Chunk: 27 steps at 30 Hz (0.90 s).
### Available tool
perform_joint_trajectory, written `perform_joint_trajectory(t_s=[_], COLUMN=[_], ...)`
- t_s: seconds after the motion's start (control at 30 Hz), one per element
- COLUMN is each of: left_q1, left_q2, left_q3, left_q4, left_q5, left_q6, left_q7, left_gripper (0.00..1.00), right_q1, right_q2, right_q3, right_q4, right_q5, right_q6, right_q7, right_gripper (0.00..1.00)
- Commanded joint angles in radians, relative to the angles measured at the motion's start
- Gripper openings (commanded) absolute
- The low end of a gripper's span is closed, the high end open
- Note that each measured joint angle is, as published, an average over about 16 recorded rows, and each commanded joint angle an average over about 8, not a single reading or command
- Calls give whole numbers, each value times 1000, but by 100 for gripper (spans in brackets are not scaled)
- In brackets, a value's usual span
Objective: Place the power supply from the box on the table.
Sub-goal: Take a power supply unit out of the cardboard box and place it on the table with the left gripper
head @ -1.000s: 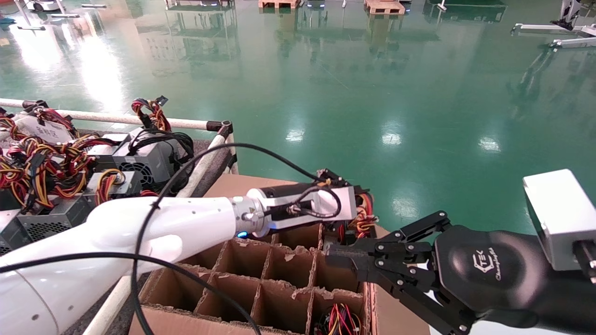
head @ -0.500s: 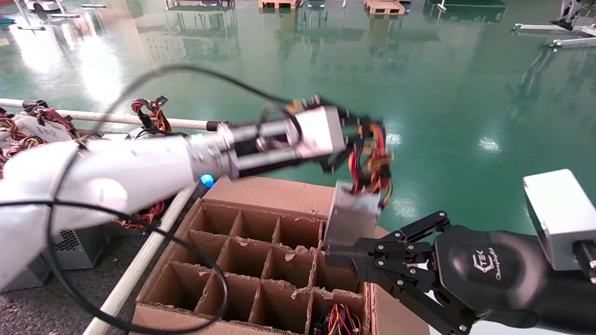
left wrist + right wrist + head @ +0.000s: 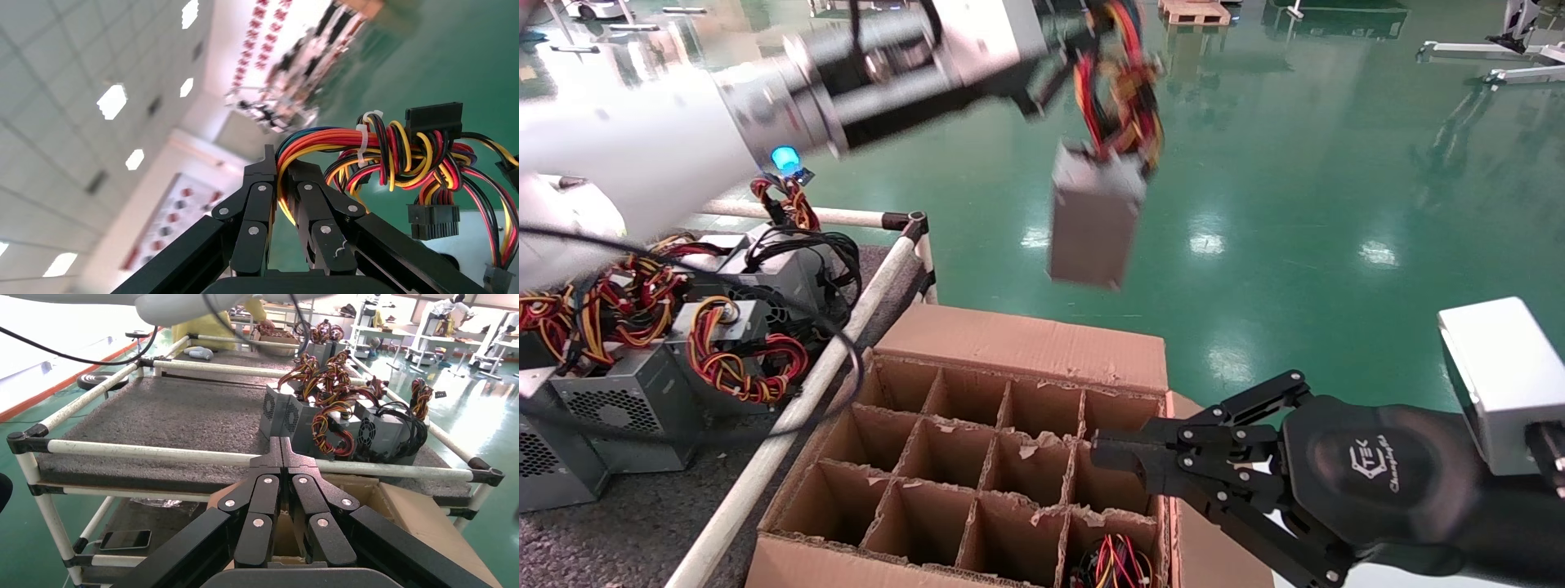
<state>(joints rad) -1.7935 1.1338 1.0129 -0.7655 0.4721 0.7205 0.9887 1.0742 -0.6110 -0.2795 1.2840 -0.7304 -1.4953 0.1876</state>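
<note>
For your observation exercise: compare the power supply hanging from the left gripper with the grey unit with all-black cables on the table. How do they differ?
The power supply dangles in the air by its wires from the left gripper; the black-cabled unit rests on the table. The hanging one trails red, yellow, orange and black wires; the other's cables are all black. Both are grey metal boxes.

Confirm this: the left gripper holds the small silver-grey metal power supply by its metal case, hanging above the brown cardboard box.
Not by its case. The left gripper is shut on the coloured wire bundle, as the left wrist view shows; the silver-grey power supply dangles from it above the brown cardboard box.
</note>
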Motion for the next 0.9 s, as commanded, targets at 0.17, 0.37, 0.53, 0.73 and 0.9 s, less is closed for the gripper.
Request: perform_joint_trajectory(t_s=[0.17,0.37,0.53,0.73,0.9], left_q1=[-78,-160,-224,-301,-353], left_q2=[8,19,30,44,45], left_q3=[-42,-80,-106,-101,-75], left_q4=[60,148,228,335,422], left_q5=[49,111,172,246,298], left_q6=[-52,-125,-197,-270,-308], left_q7=[44,93,134,154,153], left_gripper=[0,0,0,0,0], right_q1=[0,0,0,0,0], right_q2=[0,0,0,0,0], right_q3=[0,0,0,0,0], right_q4=[0,0,0,0,0], right_q5=[0,0,0,0,0], right_q6=[0,0,0,0,0], right_q7=[0,0,0,0,0], right_gripper=[0,0,0,0,0])
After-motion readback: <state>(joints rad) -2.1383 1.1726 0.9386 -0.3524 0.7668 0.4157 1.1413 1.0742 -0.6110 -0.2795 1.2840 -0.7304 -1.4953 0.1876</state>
